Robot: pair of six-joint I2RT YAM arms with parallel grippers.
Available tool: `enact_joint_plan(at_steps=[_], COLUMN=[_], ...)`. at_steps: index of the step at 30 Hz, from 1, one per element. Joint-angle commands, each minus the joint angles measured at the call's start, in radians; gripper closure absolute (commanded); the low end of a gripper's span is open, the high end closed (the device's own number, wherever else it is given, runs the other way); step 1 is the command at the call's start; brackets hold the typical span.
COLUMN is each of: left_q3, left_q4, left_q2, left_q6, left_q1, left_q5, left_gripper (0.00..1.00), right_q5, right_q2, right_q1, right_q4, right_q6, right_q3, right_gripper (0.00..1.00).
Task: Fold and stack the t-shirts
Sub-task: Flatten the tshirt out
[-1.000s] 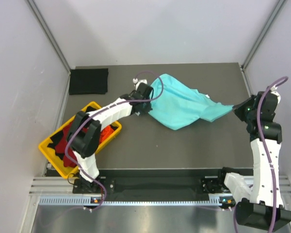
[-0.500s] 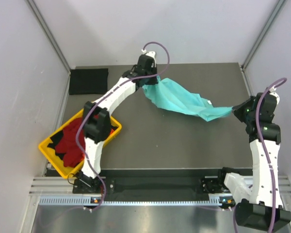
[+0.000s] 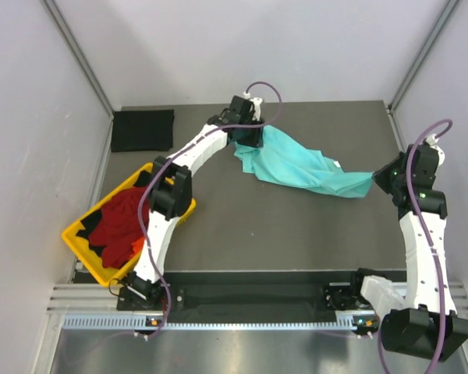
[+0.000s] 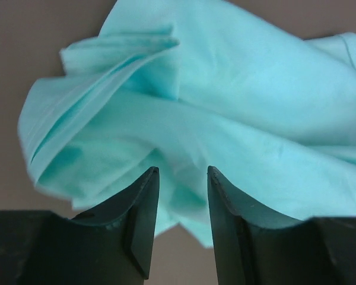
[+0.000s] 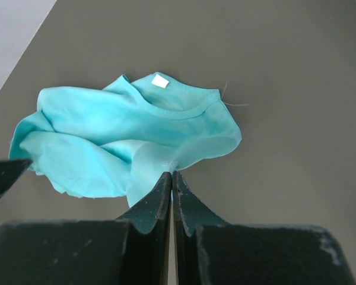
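Your left gripper (image 4: pixel 179 171) has its fingers parted over the bunched end of the teal shirt (image 3: pixel 300 167), which lies stretched across the far side of the table (image 3: pixel 296 226). Your right gripper (image 5: pixel 172 176) is pressed together, pinching the shirt's other end near the right edge. Red shirts (image 3: pixel 121 222) sit in the yellow tray (image 3: pixel 76 240).

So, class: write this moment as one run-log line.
teal t-shirt: bunched, unfolded | left jaws: open at its left end | right jaws: shut on its right end

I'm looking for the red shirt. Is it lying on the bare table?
No, the red shirt lies bunched inside the yellow tray.
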Motion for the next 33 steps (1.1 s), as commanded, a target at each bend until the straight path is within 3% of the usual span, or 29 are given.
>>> enact_joint_plan(at_steps=[1, 7, 12, 14, 19, 33], left_q3=[-0.125, -0.463, -0.68, -0.697, -0.8, -0.76], left_q4=[0.04, 0.101, 0.196, 0.209, 0.416, 0.463], left_q2=[-0.233, -0.451, -0.485, -0.473, -0.428, -0.281], left_q6=[0.002, -0.137, -0.237, -0.279, -0.354, -0.377], left_q1=[0.004, 0.009, 0.012, 0.013, 0.015, 0.016], left_q5=[-0.125, -0.148, -0.139, -0.117, -0.071, -0.126], left_gripper=[0.56, 0.59, 0.6, 0.6, 0.58, 0.58], right_q5=[0.028, -0.015, -0.044, -0.055, -0.075, -0.089], right_q2=[-0.008, -0.016, -0.022, -0.03, -0.042, -0.05], right_q1=[-0.009, -0.009, -0.009, -0.01, -0.009, -0.01], right_q4=[0.042, 0.06, 0.074, 0.08, 0.092, 0.105], right_q6=[-0.016, 0.0, 0.004, 0.006, 0.012, 0.01], right_q3=[0.004, -0.01, -0.022, -0.03, -0.045, -0.05], right_gripper=[1.0, 1.0, 1.0, 1.0, 1.0, 1.0])
